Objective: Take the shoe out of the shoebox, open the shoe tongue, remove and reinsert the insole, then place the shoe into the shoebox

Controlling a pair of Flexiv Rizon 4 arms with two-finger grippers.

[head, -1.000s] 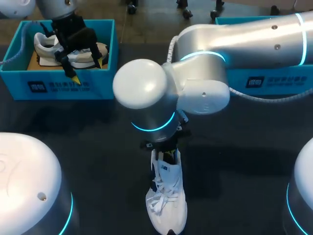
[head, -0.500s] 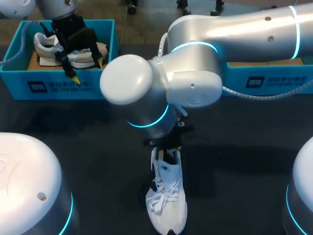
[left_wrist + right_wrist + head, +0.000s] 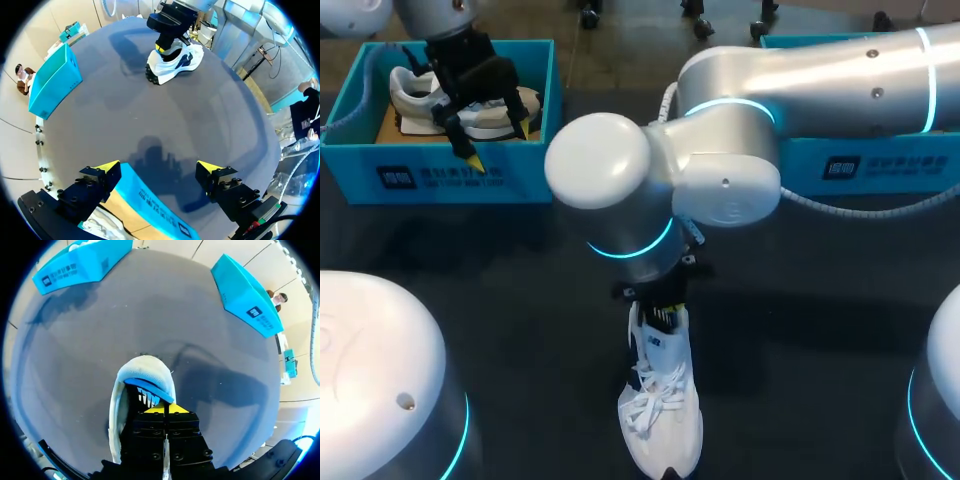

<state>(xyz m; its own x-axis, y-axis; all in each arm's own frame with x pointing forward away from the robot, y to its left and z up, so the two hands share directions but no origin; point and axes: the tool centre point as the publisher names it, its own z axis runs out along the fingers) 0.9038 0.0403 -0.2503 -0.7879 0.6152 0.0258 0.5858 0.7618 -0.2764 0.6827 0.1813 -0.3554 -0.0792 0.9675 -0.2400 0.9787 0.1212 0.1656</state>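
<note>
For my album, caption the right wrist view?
Closed pincer at the blue insole of a white shoe on the dark table.

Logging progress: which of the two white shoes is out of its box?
The shoe lying on the table, where the right end effector grips its blue insole; the other shoe sits inside the teal shoebox under the left end effector.

Dark label (image 3: pixel 396 178) on shoebox (image 3: pixel 530 188) front, print seemingly unreadable.
</note>
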